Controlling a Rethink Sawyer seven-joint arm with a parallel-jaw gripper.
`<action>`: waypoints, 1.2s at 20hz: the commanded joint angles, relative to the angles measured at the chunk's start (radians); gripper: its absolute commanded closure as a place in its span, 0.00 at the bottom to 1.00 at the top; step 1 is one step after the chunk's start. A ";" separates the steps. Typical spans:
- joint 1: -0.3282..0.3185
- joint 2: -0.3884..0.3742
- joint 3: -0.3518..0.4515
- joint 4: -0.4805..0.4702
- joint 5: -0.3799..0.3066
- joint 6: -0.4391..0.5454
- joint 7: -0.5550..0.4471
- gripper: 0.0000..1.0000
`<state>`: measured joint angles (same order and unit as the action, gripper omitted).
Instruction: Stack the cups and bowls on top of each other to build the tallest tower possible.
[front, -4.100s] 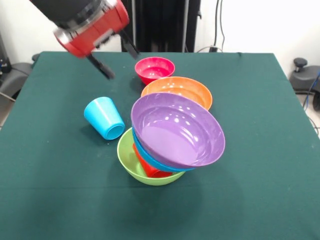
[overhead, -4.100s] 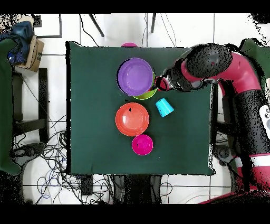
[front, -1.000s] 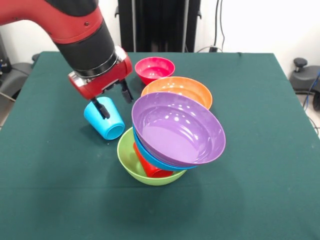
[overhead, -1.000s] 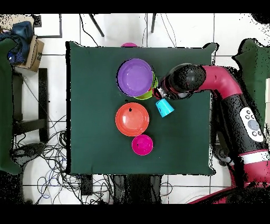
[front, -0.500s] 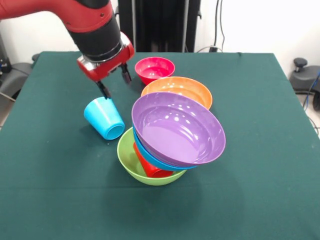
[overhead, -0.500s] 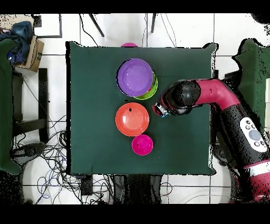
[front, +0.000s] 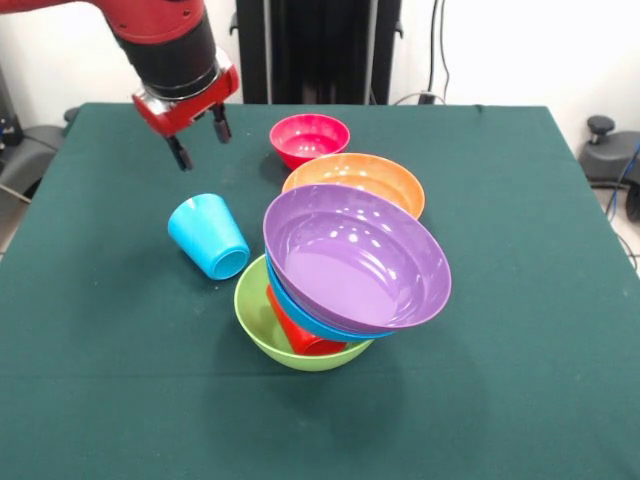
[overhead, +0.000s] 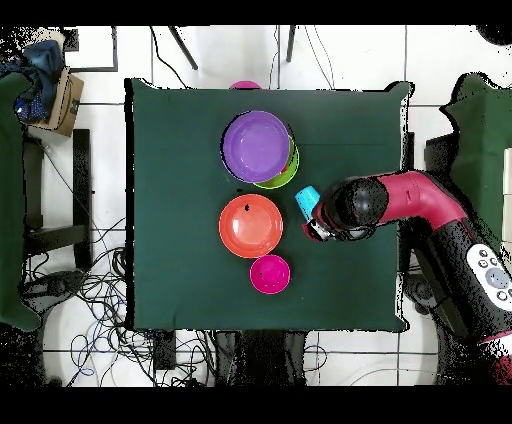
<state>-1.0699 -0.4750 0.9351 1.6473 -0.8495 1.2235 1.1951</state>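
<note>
The tower stands in the middle: a lime green bowl (front: 262, 325) holds a red cup (front: 300, 332), with a tilted blue bowl (front: 300, 312) and a tilted purple bowl (front: 355, 258) on top; the purple bowl also shows from above (overhead: 256, 146). A light blue cup (front: 209, 236) lies on its side left of the tower, also seen overhead (overhead: 306, 200). An orange bowl (front: 355, 181) and a small pink-red bowl (front: 309, 138) sit behind. My gripper (front: 199, 139) is open and empty, raised above and behind the light blue cup. No yellow cups show.
The green table (front: 520, 300) has its edges on all sides. A black stand is behind the table. A pink thing (overhead: 245, 86) shows at the table's far edge in the overhead view. Cables and boxes lie on the floor around.
My gripper has drawn back from the light blue cup, towards the robot's side. The cup lies where it was. The tower has not moved.
</note>
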 joint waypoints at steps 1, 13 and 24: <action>0.003 0.035 -0.031 0.037 -0.136 -0.080 -0.415 0.00; 0.014 0.158 -0.054 -0.050 -0.246 -0.199 -0.398 0.00; 0.044 0.226 -0.092 -0.121 -0.305 -0.259 -0.392 0.00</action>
<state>-1.0815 -0.3174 0.9175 1.6242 -1.0551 1.0274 1.1949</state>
